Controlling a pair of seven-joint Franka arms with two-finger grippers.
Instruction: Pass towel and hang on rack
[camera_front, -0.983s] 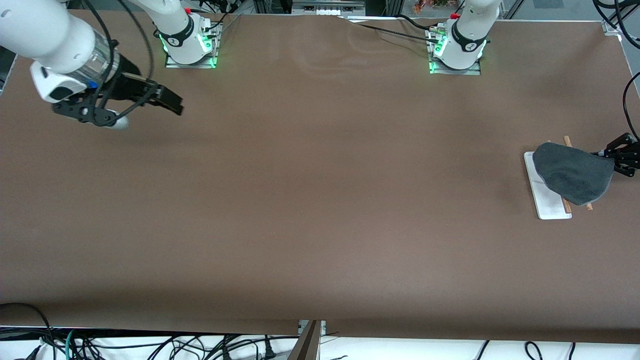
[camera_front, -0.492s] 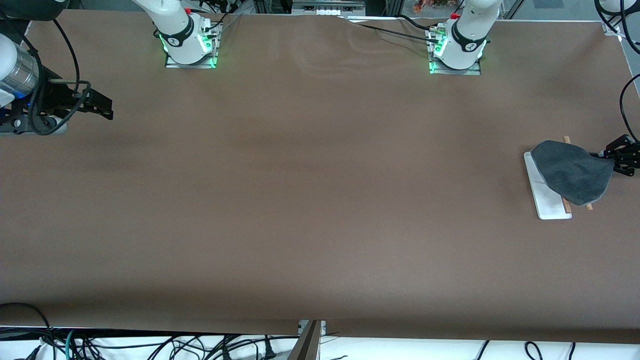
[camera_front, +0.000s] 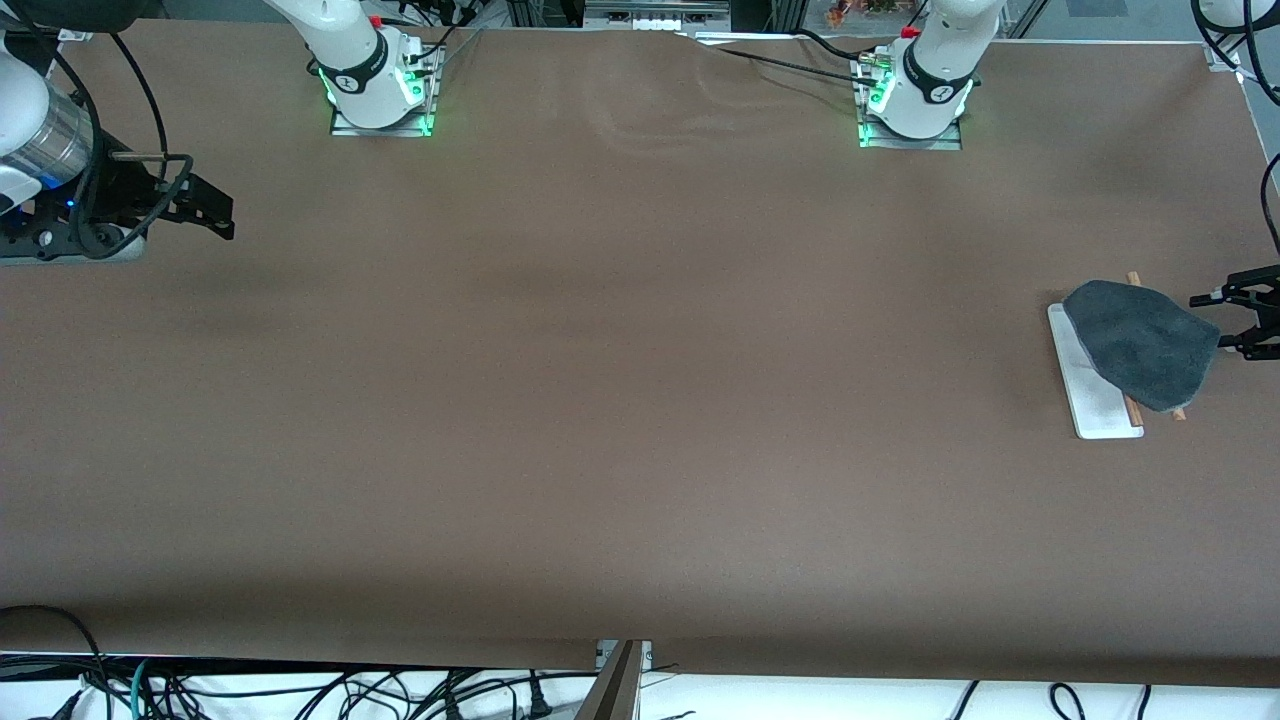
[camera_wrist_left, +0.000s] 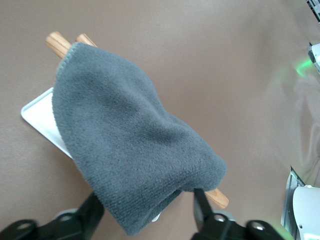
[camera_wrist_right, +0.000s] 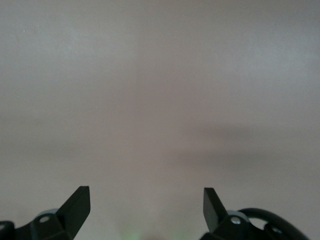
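The towel (camera_front: 1140, 345) shows its dark grey side and hangs draped over the rack's two wooden rods (camera_front: 1133, 280) at the left arm's end of the table. Its pink-red side is hidden. The rack's white base (camera_front: 1095, 405) shows under it. My left gripper (camera_front: 1232, 322) is open beside the towel's edge, holding nothing. In the left wrist view the towel (camera_wrist_left: 130, 145) covers the rods (camera_wrist_left: 60, 42) above the base (camera_wrist_left: 37, 112), with my left gripper (camera_wrist_left: 147, 212) spread either side of its hanging corner. My right gripper (camera_front: 210, 205) is open and empty, over the right arm's end of the table.
The two arm bases (camera_front: 380, 90) (camera_front: 915, 95) stand along the table's edge farthest from the front camera. Cables hang off the table edge nearest the camera. The right wrist view shows only bare brown table (camera_wrist_right: 160, 100).
My left gripper has opened and let go of the towel, which stays on the rods. My right arm has drawn back toward its own end of the table.
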